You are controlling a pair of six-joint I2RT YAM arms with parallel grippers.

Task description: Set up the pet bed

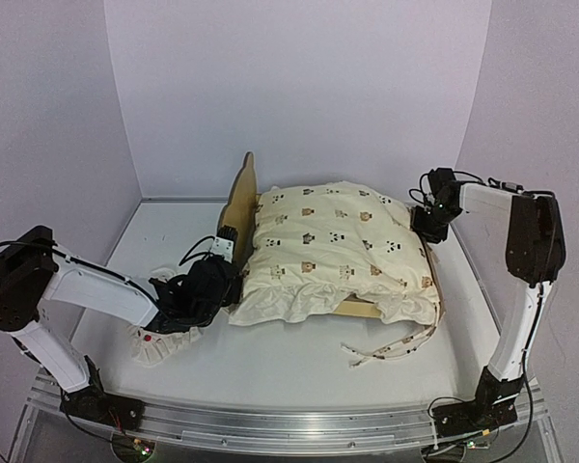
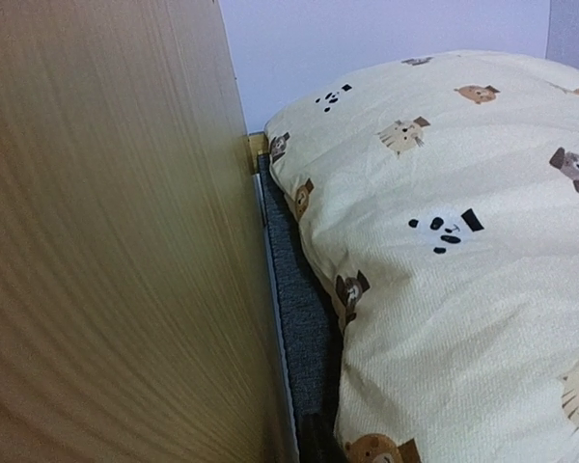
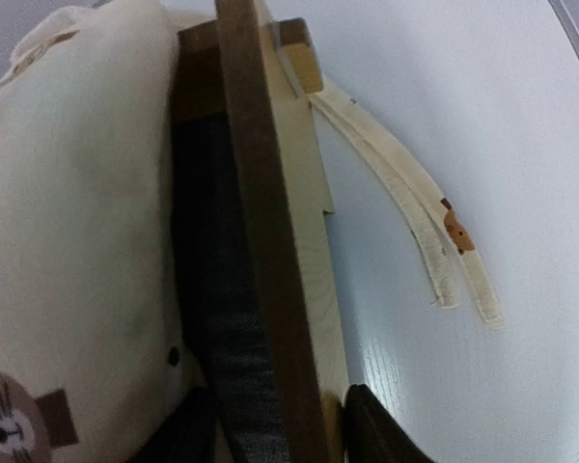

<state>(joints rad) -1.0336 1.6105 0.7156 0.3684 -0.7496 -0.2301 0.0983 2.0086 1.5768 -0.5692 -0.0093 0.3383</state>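
Quilt (image 1: 338, 251) covers the pet bed (image 1: 239, 198); pillow (image 1: 159, 345) waits on the counter (image 1: 299, 371). My right tool (image 1: 430, 230) straddles the side rail (image 3: 270, 241), jaws apart; my left tool (image 1: 207, 285): cannot tell.

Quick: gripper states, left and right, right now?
Left gripper: cannot be told; its fingers are hidden beside the pet bed headboard.
Right gripper: open, fingers astride the bed's side rail.
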